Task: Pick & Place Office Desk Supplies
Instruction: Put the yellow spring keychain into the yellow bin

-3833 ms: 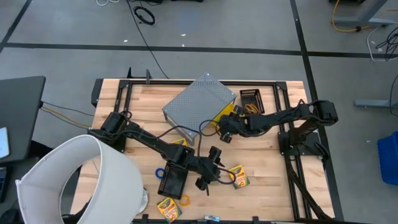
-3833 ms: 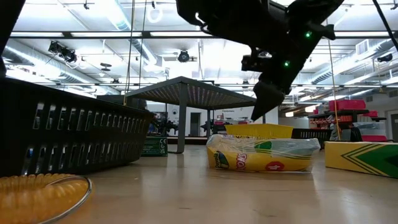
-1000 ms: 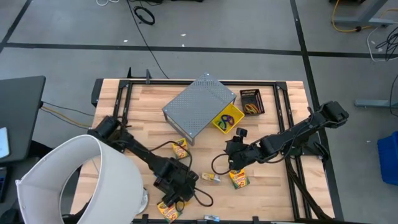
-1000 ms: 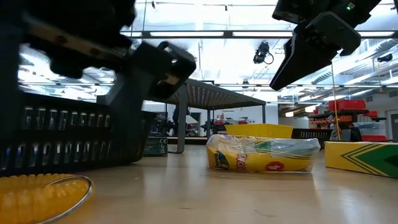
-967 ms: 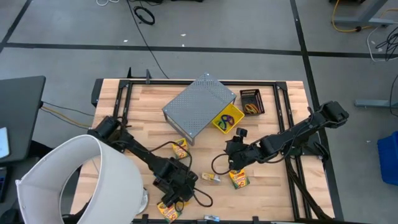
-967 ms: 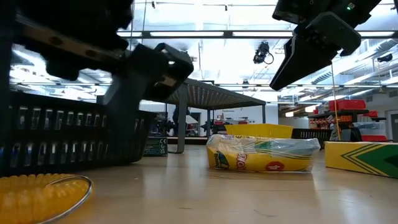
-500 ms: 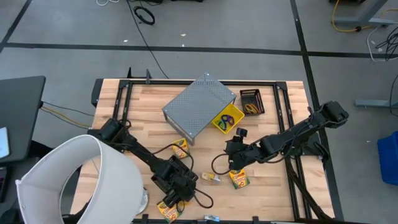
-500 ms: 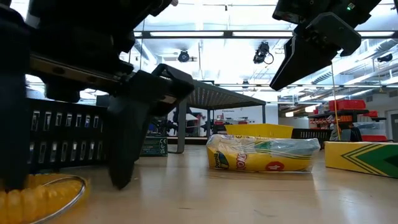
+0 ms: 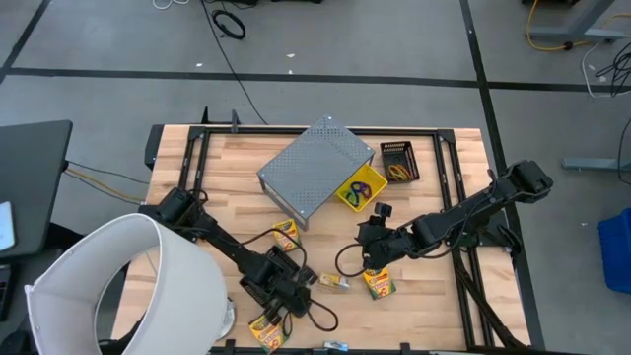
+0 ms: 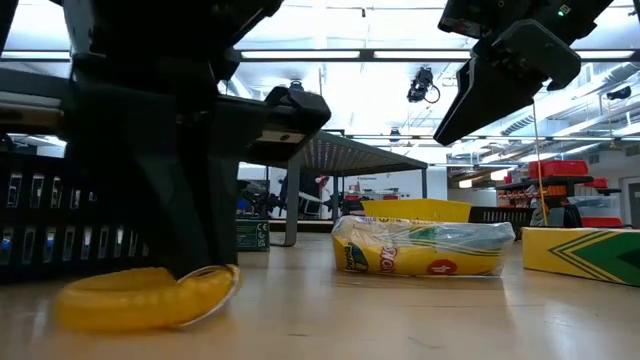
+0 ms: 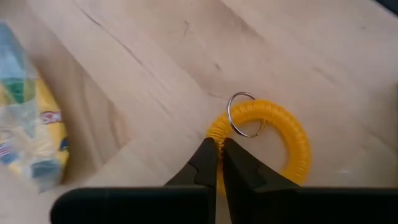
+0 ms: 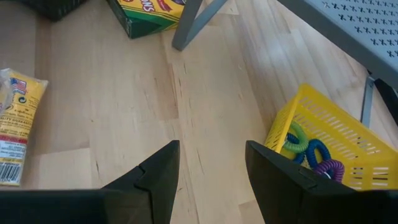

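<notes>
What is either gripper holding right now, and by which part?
The left gripper is shut on the orange coil loop, pinching its near edge. The right gripper is open and holds nothing.

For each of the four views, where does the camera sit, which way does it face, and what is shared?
High: overhead, straight down on table; both arms.
Low: table height, level; left gripper on orange coil loop.
Left wrist: down past shut fingers pinching that loop.
Right wrist: past open right gripper toward yellow basket.
Shared: loop, low and left wrist.
</notes>
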Action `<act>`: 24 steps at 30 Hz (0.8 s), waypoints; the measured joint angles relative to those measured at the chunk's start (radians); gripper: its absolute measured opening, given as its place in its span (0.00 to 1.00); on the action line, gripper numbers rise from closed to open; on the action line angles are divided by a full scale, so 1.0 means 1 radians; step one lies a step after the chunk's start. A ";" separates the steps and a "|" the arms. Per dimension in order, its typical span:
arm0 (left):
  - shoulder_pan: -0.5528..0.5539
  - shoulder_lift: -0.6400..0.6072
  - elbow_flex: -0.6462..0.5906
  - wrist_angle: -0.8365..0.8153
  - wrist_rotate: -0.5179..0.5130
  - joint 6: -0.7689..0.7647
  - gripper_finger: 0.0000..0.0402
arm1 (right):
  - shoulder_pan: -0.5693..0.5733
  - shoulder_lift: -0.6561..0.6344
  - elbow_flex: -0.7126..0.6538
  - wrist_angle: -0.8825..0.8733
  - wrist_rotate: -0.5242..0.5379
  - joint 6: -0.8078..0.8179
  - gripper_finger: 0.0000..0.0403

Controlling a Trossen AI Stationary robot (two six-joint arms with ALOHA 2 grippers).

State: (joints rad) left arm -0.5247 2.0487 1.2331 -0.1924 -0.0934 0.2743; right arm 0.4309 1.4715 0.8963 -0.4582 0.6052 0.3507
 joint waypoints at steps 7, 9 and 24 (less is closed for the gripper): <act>0.004 -0.013 -0.005 0.029 -0.125 0.012 0.03 | 0.000 0.000 0.000 0.001 -0.008 0.000 0.47; 0.010 -0.028 -0.005 0.051 -0.132 0.018 0.03 | 0.000 0.000 0.000 0.004 -0.009 0.000 0.47; 0.110 -0.058 -0.077 0.589 0.334 -0.018 0.02 | 0.000 0.000 0.000 0.023 -0.011 -0.008 0.47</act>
State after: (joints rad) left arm -0.4143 1.9907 1.1564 0.3970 0.2408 0.2559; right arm 0.4309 1.4715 0.8963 -0.4355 0.5939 0.3431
